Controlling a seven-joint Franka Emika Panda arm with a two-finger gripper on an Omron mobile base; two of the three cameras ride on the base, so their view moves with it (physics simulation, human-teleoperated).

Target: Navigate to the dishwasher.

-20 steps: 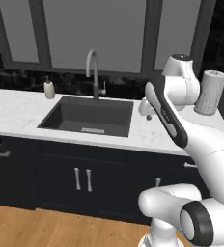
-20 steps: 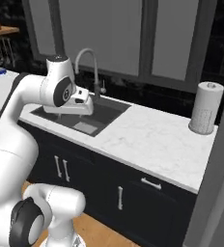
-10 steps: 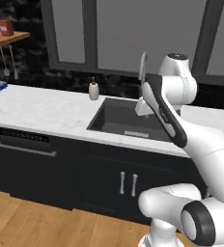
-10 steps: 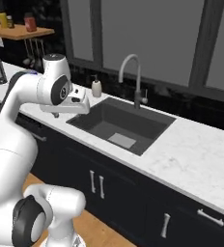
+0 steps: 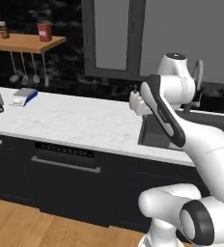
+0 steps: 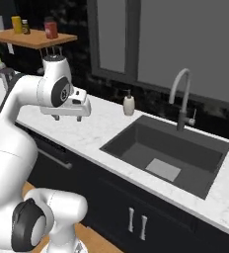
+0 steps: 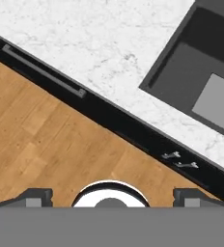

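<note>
The base is sliding left along the table point(image 5: 75, 123): the sink point(image 6: 171, 153) is drifting rightward in both base views, and the dishwasher point(image 5: 65, 185) is coming into sight under the table's front edge, nearly ahead. The pincer point(image 7: 111, 195) is hanging apart, carrying nothing.

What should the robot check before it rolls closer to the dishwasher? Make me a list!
1. Dishwasher in sight: ok, below the counter, lower left in the left base view.
2. Dishwasher door shut, bar handle flush: ok.
3. Wooden floor in front free of clutter: ok, as far as visible.
4. Tool carrying nothing: ok, fingers wide apart, nothing between them.
5. Arm clear of the soap bottle: ok.
6. Base lined up squarely with the dishwasher: not ok, the dishwasher sits off to the left.
</note>
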